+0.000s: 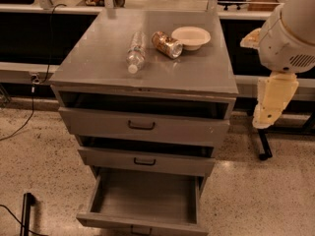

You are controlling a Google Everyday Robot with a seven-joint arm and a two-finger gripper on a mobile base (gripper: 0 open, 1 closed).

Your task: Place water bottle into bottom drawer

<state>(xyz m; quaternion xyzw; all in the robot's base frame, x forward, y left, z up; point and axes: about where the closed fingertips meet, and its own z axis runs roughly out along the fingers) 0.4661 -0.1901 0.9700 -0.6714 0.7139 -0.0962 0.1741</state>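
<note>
Clutter sits on top of the cabinet (197,75). The water bottle (135,53) lies on its side left of centre, white cap toward the cabinet's front. Just beside it, toward the back right, are a brown-gold can (166,44) and a pale bowl (191,37). At the cabinet's foot the bottom drawer (142,223) stands pulled out. The gripper (271,102) hangs off the cabinet's right side, well apart from the bottle. It is wide open and not holding anything.

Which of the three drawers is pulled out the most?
The bottom drawer: its grey inside shows, while the top drawer and middle drawer are barely open. The tool hangs right of the cabinet.
</note>
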